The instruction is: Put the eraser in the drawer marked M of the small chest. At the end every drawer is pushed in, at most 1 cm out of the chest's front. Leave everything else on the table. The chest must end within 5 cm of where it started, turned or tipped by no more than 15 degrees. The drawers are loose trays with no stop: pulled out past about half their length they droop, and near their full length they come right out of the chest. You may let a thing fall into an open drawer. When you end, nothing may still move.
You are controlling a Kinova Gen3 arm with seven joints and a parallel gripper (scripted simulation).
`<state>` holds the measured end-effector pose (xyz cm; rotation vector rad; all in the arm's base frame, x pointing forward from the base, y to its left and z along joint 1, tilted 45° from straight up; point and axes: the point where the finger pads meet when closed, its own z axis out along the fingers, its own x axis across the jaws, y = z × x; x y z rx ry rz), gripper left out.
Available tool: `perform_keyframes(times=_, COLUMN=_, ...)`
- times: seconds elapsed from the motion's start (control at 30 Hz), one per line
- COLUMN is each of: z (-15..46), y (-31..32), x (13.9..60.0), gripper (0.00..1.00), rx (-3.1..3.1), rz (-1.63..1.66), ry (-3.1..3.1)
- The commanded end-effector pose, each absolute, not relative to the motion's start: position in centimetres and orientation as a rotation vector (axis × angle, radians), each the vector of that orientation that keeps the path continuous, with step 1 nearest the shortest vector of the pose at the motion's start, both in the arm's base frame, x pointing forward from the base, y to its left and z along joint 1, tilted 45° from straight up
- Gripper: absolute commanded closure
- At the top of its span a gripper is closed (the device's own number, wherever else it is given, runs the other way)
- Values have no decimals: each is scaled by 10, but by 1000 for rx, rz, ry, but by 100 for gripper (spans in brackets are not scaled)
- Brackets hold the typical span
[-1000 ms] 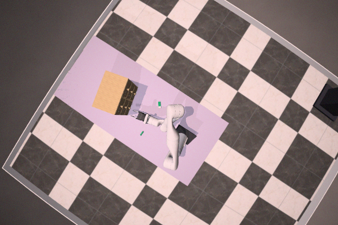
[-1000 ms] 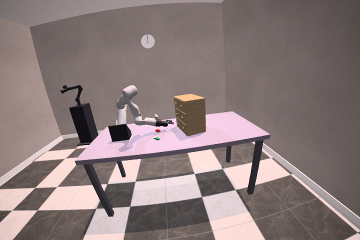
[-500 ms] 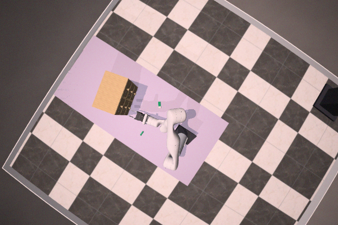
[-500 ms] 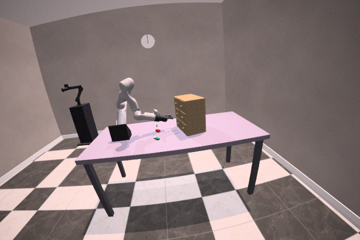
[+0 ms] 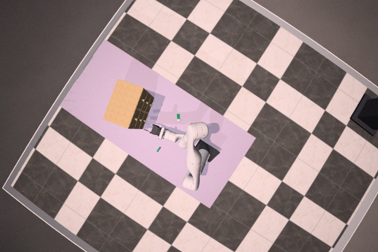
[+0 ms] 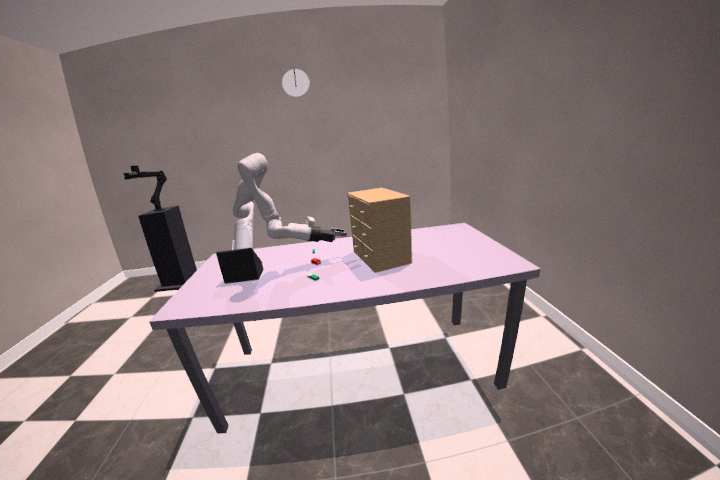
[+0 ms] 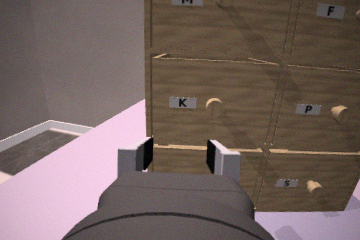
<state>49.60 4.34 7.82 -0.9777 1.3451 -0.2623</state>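
Observation:
The wooden chest [image 5: 127,104] stands on the lilac table, and it also shows in the side view [image 6: 379,228]. In the wrist view its front fills the right part of the frame. The label M [image 7: 187,2] is at the top edge, and K [image 7: 182,102], F [image 7: 330,11], P [image 7: 308,109] and S [image 7: 286,183] mark other drawers. All the drawers look pushed in. My gripper [image 7: 179,150] [image 5: 150,128] is open and empty, level with the bottom left drawer and just below the K knob [image 7: 214,105], a short way off the chest front. A green block with a white end [image 5: 178,117], which looks like the eraser, lies on the table beside my arm.
A small green piece [image 5: 158,149] lies on the other side of my arm. A red piece [image 6: 315,260] lies under the forearm. A black box [image 6: 239,266] stands by my base. A black pedestal with a second arm [image 6: 165,243] stands off the table.

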Motion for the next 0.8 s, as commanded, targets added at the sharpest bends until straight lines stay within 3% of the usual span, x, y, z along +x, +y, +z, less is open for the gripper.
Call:
perform_keyframes(times=0.0, z=78, y=43, x=495, gripper=0, rx=-977, rz=-254, ry=1351)
perform_keyframes(times=0.77, z=79, y=41, x=493, gripper=0, rx=-999, rz=-235, ry=1359)
